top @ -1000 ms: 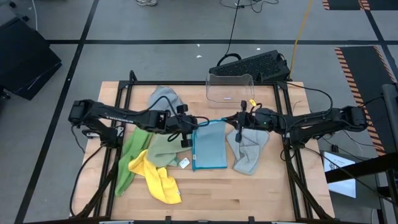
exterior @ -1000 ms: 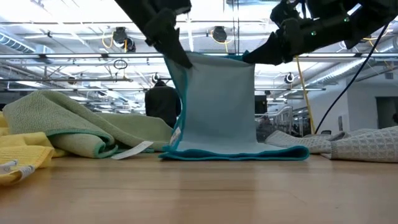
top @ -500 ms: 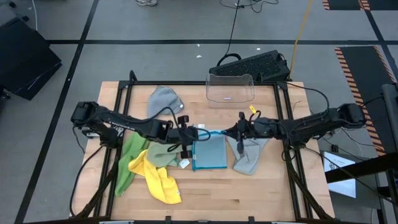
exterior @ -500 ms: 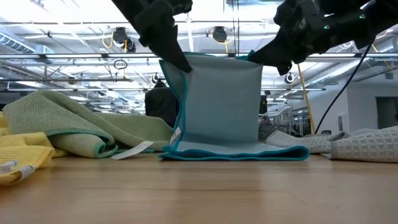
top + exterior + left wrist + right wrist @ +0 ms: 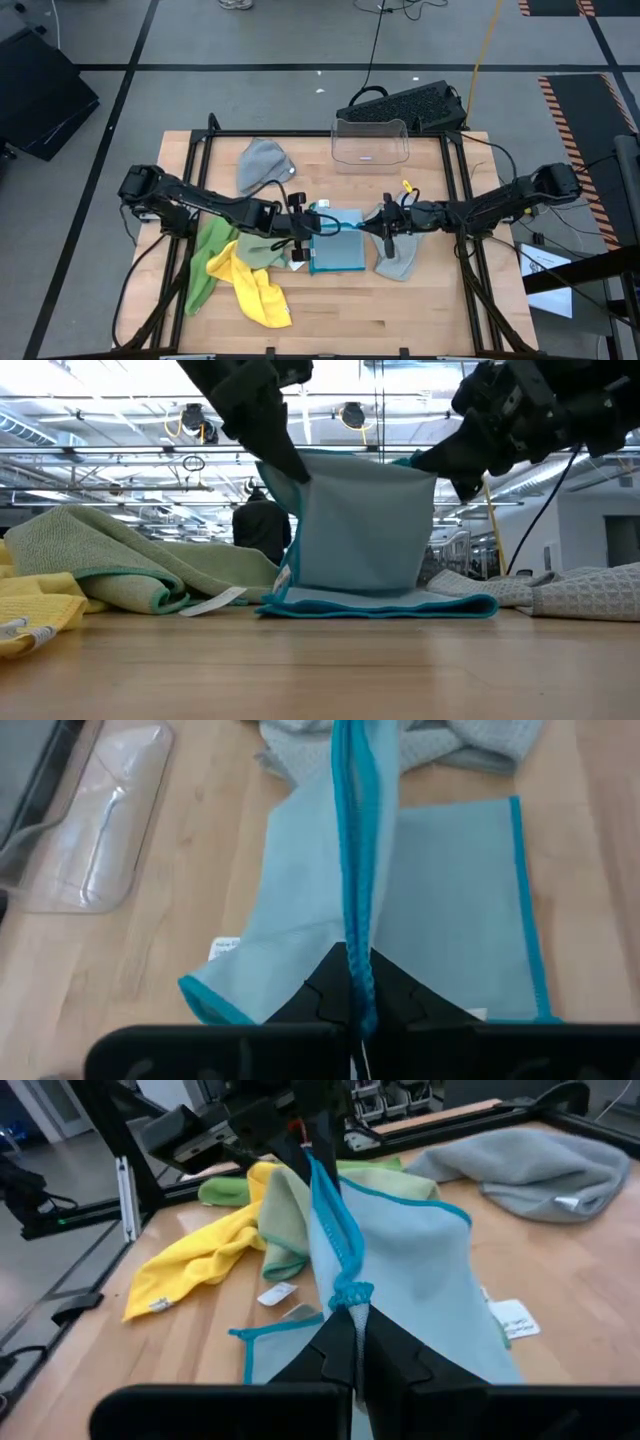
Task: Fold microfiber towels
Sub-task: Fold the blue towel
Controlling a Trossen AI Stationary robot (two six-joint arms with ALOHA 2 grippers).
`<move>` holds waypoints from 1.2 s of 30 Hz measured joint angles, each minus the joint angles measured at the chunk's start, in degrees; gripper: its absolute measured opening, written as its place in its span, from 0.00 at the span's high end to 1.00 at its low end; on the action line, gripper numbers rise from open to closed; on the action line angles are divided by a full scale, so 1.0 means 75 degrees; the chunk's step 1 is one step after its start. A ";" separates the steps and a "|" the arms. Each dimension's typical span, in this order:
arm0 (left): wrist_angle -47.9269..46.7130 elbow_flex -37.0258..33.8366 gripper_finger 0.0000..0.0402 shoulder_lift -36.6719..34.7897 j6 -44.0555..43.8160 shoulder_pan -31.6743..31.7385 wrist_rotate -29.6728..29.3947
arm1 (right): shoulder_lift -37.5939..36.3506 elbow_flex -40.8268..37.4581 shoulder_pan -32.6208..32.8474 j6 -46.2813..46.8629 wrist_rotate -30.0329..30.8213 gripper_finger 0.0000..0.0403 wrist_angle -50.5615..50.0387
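Light blue square microfiber towel [image 5: 337,243], limp and light, is held mid-table by its teal-hemmed top corners, left gripper [image 5: 352,1008] and right gripper [image 5: 352,1348] each clamped there, lower half resting on the wooden table [image 5: 430,300].

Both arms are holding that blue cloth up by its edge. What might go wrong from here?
1. Each end effector, left and right, pinches only a small bit of the light blue towel's hem, so a corner might slip out and spoil the fold.
2. The sage green towel lies right beside it, and a grey towel on the other side; the lowered half might land on one and crease.
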 joint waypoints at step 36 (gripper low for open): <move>0.1339 -0.0743 0.98 0.0325 -0.0559 -0.0511 0.0066 | 0.1826 0.0006 0.0402 0.0759 -0.0039 0.99 0.0579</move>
